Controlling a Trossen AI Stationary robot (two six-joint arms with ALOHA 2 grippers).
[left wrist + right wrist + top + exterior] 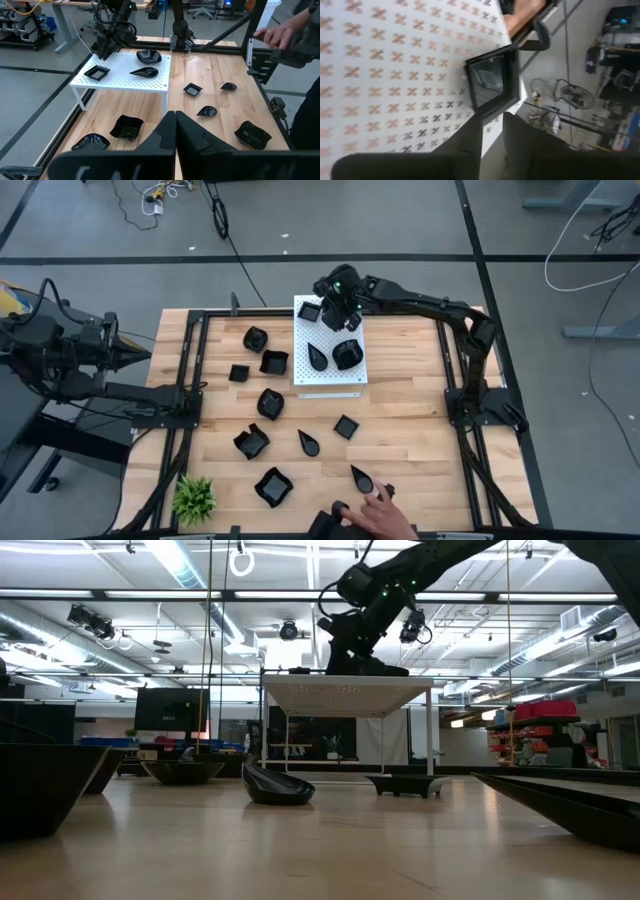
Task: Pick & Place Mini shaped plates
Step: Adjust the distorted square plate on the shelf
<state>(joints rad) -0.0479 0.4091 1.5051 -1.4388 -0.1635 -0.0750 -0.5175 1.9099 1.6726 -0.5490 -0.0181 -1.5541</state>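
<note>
Several small glossy black plates lie scattered on the wooden table, such as a teardrop and a square. Three more rest on the raised white perforated board: a square plate, a teardrop and a rounded one. My right gripper hangs over the board's far part, open by a narrow gap, its tips just short of the square plate. My left gripper is shut and waits beyond the table's left edge.
A person's hand reaches over the table's near edge beside a teardrop plate. A small green plant stands at the near left corner. Black rails frame the table. Bare wood lies right of the board.
</note>
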